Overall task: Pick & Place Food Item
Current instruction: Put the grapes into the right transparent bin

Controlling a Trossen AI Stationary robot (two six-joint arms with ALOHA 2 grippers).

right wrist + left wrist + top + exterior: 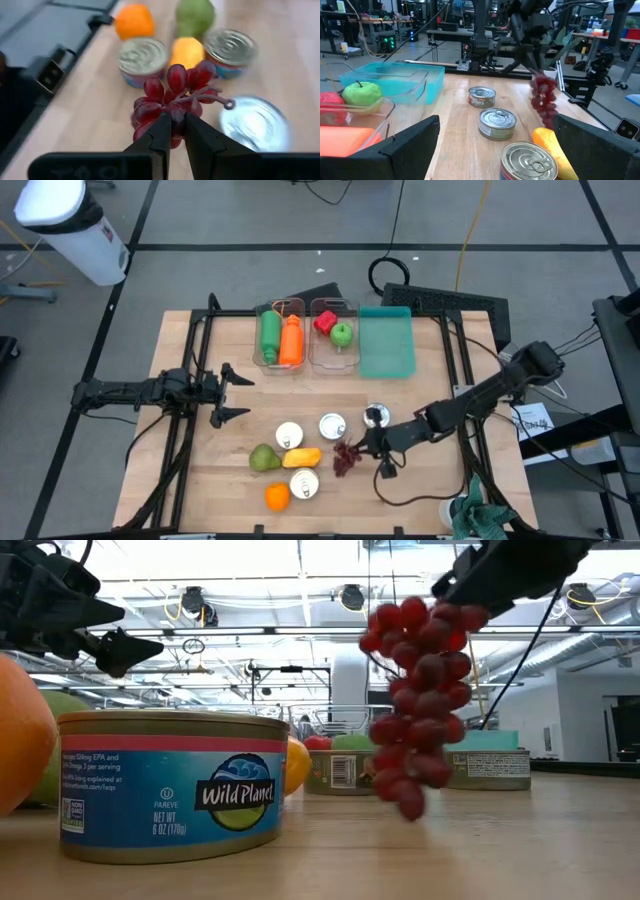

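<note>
Low view puts a Wild Planet can [172, 788] nearest you at lower left; right of centre, your right gripper [176, 131] is clamped on the grape bunch [418, 690], hanging clear of the table [520, 840]. Farther back, upper left, your left gripper [230, 392] waits, fingers apart.

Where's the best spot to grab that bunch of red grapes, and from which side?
By the stem end, from above. The right claw grips the grape bunch there now, so the grapes hang free below, clear of the table.
</note>
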